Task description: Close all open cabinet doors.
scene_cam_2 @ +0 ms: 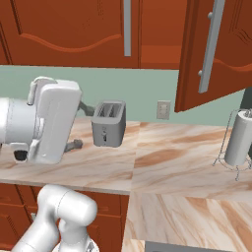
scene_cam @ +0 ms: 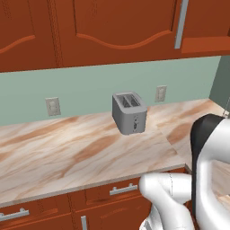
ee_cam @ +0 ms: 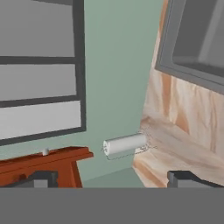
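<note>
A: Gripper (ee_cam: 112, 179) status?
B: Fingers spread wide, nothing between them. Beyond the tips lie a paper towel roll (ee_cam: 125, 145) on its wire holder and the edge of a reddish-brown door.

A: The cabinet doors?
B: On the wall above the marble counter (scene_cam_2: 162, 162). One cabinet door (scene_cam_2: 209, 49) stands swung out over the counter's right part; its neighbour (scene_cam_2: 74, 32) is flush.

A: Contents?
B: Cabinet interior cannot be made out. The toaster (scene_cam_2: 109, 123) has two slots; no contents visible.
</note>
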